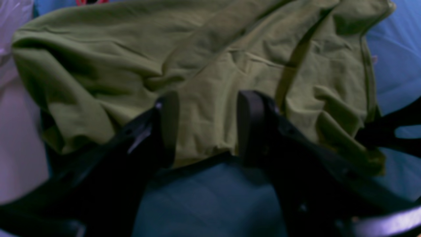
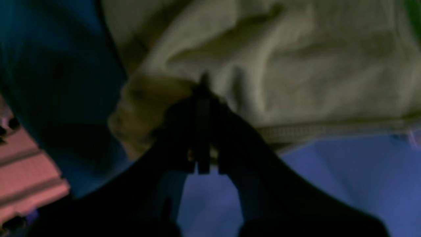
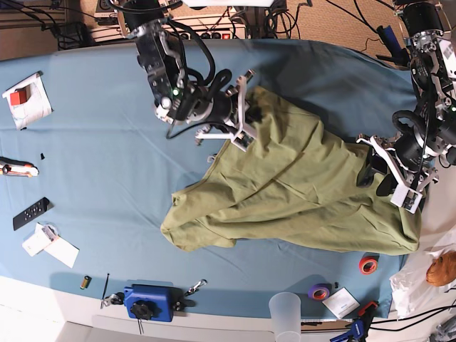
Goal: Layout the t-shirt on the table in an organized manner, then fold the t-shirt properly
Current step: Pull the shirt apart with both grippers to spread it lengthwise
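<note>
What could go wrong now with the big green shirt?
The right gripper pinches only a small bit of the olive-green cotton t-shirt near its hem, so the cloth might slip out. The left gripper has its fingers spread over the shirt's edge and may catch extra layers, leaving it bunched on the teal-blue cloth-covered table.

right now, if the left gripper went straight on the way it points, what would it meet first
Most likely the t-shirt: the left gripper stands open with crumpled green cloth directly between and ahead of its fingers, though depth is unclear.
</note>
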`<state>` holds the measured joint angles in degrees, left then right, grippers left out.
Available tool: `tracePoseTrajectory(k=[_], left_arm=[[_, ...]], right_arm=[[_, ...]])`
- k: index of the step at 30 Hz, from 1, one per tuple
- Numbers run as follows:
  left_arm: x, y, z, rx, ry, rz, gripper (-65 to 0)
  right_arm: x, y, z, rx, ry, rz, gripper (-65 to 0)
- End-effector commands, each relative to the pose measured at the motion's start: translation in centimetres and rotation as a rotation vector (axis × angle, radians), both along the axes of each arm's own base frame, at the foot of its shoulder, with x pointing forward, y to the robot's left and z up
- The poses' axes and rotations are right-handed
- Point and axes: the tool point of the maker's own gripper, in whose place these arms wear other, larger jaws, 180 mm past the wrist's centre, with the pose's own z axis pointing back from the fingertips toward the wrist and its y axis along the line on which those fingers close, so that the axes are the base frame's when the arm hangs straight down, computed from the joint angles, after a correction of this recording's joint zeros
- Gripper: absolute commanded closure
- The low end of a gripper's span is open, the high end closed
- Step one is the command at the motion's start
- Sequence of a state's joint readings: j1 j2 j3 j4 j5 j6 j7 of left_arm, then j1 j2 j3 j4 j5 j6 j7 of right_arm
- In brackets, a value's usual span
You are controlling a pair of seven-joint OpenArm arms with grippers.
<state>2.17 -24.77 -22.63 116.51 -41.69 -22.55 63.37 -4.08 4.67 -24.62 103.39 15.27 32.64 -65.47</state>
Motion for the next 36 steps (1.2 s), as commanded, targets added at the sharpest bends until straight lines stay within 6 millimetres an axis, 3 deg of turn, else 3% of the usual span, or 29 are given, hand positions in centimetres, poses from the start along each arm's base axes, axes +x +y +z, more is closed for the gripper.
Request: tracePoseTrajectory(k=[1,6,18,27,32,36], left_arm=[[0.5,0.1,1.4,-0.003,-0.052,-0.006,-28.3],[0.4,0.1,1.3,-0.002,-0.048,-0.006,-28.3],[-1.8,0.1,-1.4,-0.002,0.042,-0.006,-28.3],[-4.1,0.5,-4.0,0.025,0.136,0.002,-28.3],[-5.6,2.4,-6.2,0.103,0.21,0.08,-28.3],[-5.7,4.4,-7.2,0.127,0.208,0.188,-28.4]], right_arm=[[0.6,0.2,2.1,0.038,-0.06,-0.005,0.0],[-0.1,-2.6,5.5,0.034,-0.156,-0.07,0.0],[-0.7,-12.3,5.5,0.064,-0.094,-0.327,0.0],[-0.3,-20.2,6.9,0.032,-0.14,-0.548,0.0],[-0.4,-21.5,7.8,0.058,-0.143,-0.57,0.0],[-0.3,-22.8,8.2,0.007,-0.155,-0.549,0.0]])
